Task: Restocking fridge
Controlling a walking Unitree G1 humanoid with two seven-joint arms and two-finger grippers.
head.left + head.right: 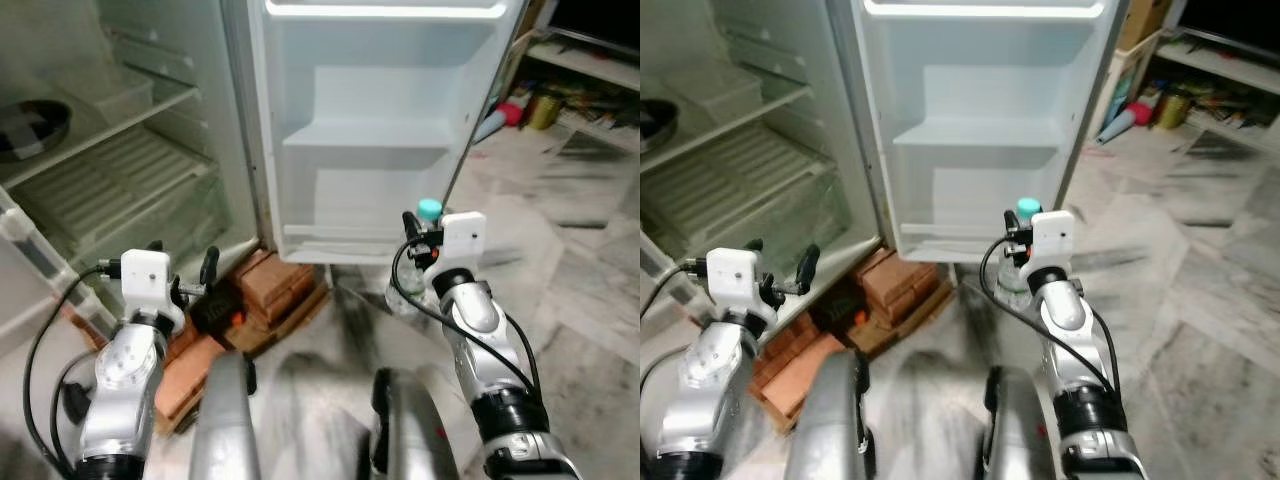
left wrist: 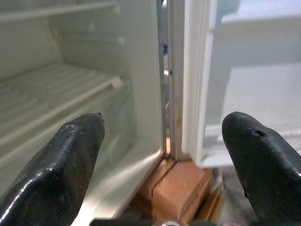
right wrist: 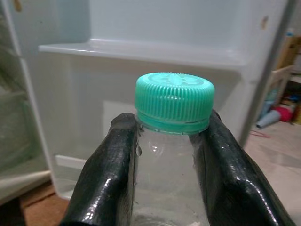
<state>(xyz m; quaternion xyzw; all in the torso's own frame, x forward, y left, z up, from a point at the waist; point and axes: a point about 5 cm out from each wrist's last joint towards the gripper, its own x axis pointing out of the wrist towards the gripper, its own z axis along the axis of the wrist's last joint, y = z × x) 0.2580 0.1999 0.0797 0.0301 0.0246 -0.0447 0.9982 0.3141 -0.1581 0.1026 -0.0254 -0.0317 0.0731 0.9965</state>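
Fridge (image 1: 120, 150) open on the left, wire shelves inside, dark bowl (image 1: 30, 125) on upper shelf. Left pincer (image 1: 190, 280) spread open, holding nothing, above bricks (image 1: 275, 290) under the fridge. Door (image 1: 375, 130) stands open, its racks bare. Right pincer (image 3: 171, 155) clamps a clear bottle (image 3: 171, 127), green cap, just before the door's lowest rack.

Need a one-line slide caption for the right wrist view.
Right gripper clamps a clear bottle below its green cap, facing the open fridge door's shelves.

Fridge (image 1: 300, 130) sits on bricks (image 1: 275, 285), on floor (image 1: 560, 230).
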